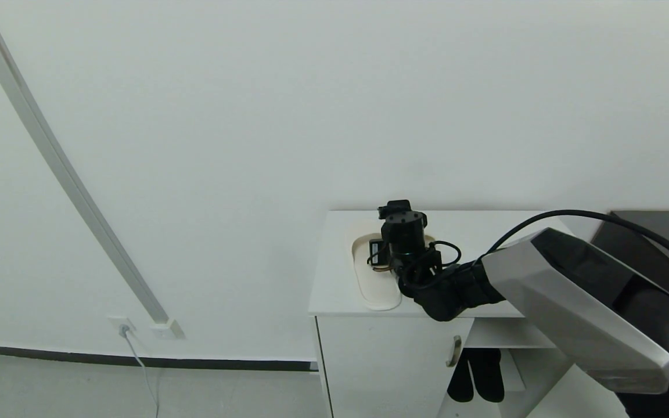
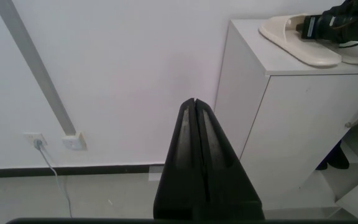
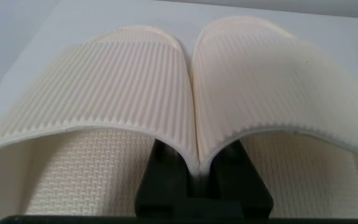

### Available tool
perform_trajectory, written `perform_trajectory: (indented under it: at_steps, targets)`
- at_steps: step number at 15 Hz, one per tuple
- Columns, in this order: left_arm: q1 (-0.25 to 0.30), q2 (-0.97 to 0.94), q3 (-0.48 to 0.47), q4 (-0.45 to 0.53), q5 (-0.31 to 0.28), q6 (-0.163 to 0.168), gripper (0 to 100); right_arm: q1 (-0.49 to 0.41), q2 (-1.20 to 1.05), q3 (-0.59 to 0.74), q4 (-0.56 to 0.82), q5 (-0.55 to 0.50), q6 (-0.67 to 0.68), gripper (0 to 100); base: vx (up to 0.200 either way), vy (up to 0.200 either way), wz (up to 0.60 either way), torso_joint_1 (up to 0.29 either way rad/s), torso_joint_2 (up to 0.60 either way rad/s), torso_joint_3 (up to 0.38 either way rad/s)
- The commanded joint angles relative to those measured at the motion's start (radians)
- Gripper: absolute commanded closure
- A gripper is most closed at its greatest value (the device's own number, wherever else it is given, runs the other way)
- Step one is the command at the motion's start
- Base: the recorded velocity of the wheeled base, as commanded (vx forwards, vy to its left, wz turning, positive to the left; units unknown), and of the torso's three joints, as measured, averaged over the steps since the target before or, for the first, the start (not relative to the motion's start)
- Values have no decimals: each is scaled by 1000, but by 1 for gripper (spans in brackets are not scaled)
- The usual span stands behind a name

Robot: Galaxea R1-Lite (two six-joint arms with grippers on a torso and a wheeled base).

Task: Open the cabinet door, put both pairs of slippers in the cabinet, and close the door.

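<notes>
- Now the right hand (image 3: 197, 177) clamps the cream slippers (image 3: 123, 87) on top of the white cabinet (image 1: 334, 290). One finger sits inside each slipper, and the two touching inner straps are pinched between them.
- The step in hand looks like lifting this pair off. A straight rise before any sideways travel should keep the soles from dragging.
- Only the thin strap edges are held, so a slow carry with a level wrist seems wise, since either slipper could slip free.
- Below, the cabinet's right side stands open, with the black slippers (image 1: 477, 374) already inside under a shelf (image 1: 509, 335).
- The arm will likely need to back clear of the top's front edge before dropping, and to avoid the handle (image 1: 455, 351) of the closed door (image 1: 387, 366) beside the opening.
- The left hand (image 2: 194, 102), fingers pressed together and empty, is held a little above the top's height, well apart from the cabinet's left side.
</notes>
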Motion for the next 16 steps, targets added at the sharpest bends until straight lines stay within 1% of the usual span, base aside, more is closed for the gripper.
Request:
perform_trajectory:
  at_steps: [1,2,4,8,10,11,12,13,15,16]
  targets:
    - [0,0,0,0,0,0,100,2,-17,8,-2,-4,-1,100,0,0,0,0,0,0]
    - [0,0,0,-1,0,0,100,3,-42,23,-3,-5,-1,100,0,0,0,0,0,0]
    - [0,0,0,0,0,0,100,17,-134,105,-6,-4,-3,100,0,0,0,0,0,0]
    - [0,0,0,0,0,0,100,68,-370,384,-62,22,-10,100,0,0,0,0,0,0]
    - [0,0,0,-1,0,0,100,83,-490,586,-134,99,-33,100,0,0,0,0,0,0]
    - [0,0,0,0,0,0,100,89,-530,669,-177,130,-40,100,0,0,0,0,0,0]
    - [0,0,0,0,0,0,100,91,-550,715,-200,142,-43,100,0,0,0,0,0,0]
    - [0,0,0,0,0,0,100,95,-612,855,-261,194,-55,100,0,0,0,0,0,0]
    - [0,0,0,0,0,0,100,94,-694,1011,-355,329,-70,100,0,0,0,0,0,0]
    - [0,0,0,-1,0,0,100,94,-724,1057,-367,383,-72,100,0,0,0,0,0,0]
